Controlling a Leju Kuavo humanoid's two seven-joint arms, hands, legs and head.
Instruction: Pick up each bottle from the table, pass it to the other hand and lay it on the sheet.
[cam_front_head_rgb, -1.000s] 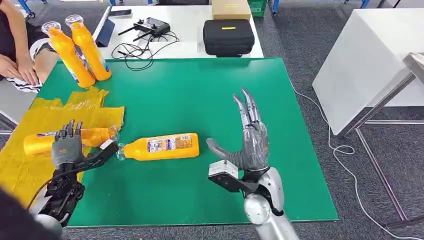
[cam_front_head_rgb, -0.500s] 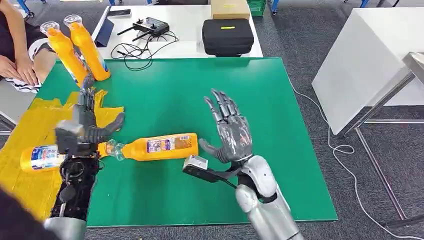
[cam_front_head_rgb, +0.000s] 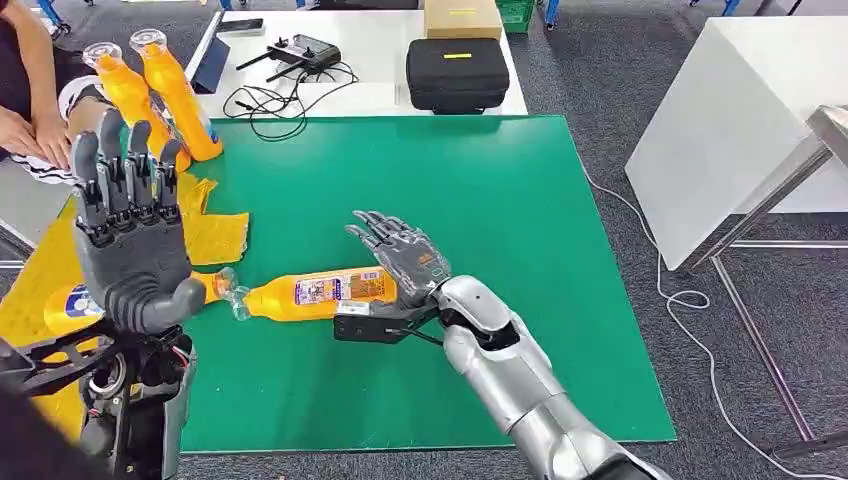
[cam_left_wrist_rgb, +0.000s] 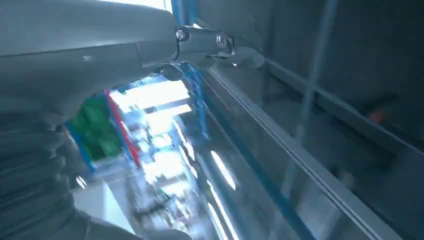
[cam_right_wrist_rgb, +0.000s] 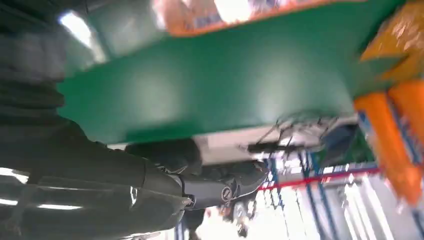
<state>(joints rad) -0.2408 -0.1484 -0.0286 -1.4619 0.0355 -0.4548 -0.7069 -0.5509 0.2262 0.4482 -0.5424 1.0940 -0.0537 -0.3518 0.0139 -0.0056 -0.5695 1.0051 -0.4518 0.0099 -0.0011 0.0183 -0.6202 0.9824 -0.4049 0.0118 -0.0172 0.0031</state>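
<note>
The left hand (cam_front_head_rgb: 130, 240) has been lifted off the bottle on the yellow sheet (cam_front_head_rgb: 215, 235) and is held up, fingers spread, empty. The right hand (cam_front_head_rgb: 405, 260) has been lowered, open, against the bottle (cam_front_head_rgb: 315, 293) lying on the green worktop (cam_front_head_rgb: 480, 180); a grasp seems next.

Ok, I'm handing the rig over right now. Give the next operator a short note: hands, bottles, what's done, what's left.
Left hand: raised, fingers spread, holding nothing.
Right hand: open, at the base end of the lying bottle on the green mat, not gripping it.
One bottle on the sheet lies on the yellow sheet, partly hidden behind the left hand.
Two standing bottles wait at the mat's far left corner, close to a person's arm.
Done: one bottle laid on the sheet.
Left: grasp the lying bottle, pass it to the left hand, lay it down; then the two standing ones.
</note>
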